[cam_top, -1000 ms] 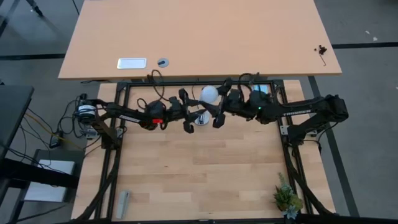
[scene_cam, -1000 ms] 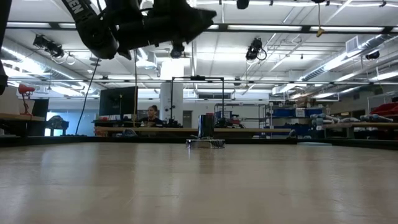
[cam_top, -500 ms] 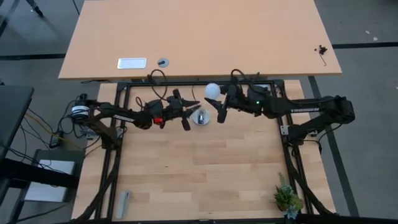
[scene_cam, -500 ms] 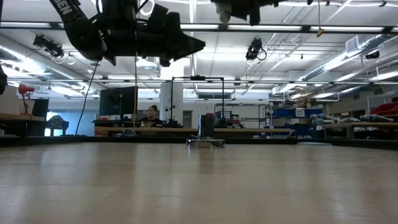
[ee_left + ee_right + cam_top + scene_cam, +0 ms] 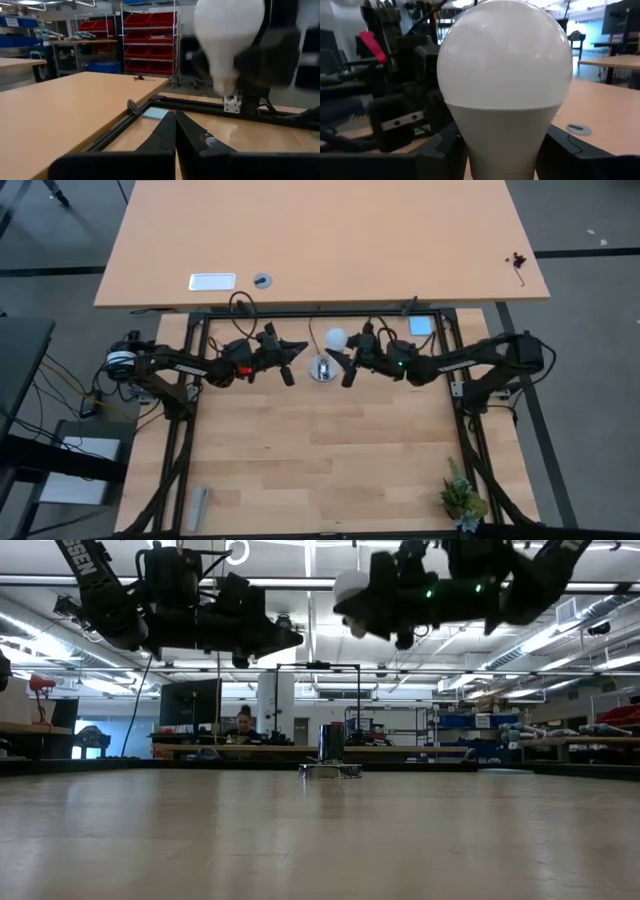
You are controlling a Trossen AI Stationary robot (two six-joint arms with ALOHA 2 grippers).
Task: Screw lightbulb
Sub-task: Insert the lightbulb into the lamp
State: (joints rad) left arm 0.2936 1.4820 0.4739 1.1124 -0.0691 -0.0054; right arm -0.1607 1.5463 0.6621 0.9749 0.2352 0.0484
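Observation:
The white frosted lightbulb [image 5: 336,338] hangs in the air over the far middle of the table, with my right gripper [image 5: 345,356] shut on it. Its round end points up, and its screw base shows below the fingers. Just below it the round silvery socket [image 5: 321,369] rests flat on the table, with its thin black cord running toward the far edge. To the socket's left and above the table, my left gripper [image 5: 292,358] is shut and empty, fingertips together [image 5: 175,127], pointing at the bulb [image 5: 227,35]. My right gripper pinches the bulb's narrowing neck [image 5: 500,150] between its two fingers [image 5: 445,152], one on each side. The fingers come about level from the table's right. The bulb is lifted clear, with its round end [image 5: 352,588] sticking up above the fingers.
A black frame rail [image 5: 300,313] runs along the far edge, with a second tan table [image 5: 400,240] beyond it. A small potted plant [image 5: 461,500] stands at the near right and a grey object [image 5: 198,507] lies at the near left. The table's wooden middle and near part lie bare.
My left gripper has shut from part open and drawn back toward the table's left edge, away from the socket. My right gripper has come down with the lightbulb, which is still in its hold, and now shows in the low view.

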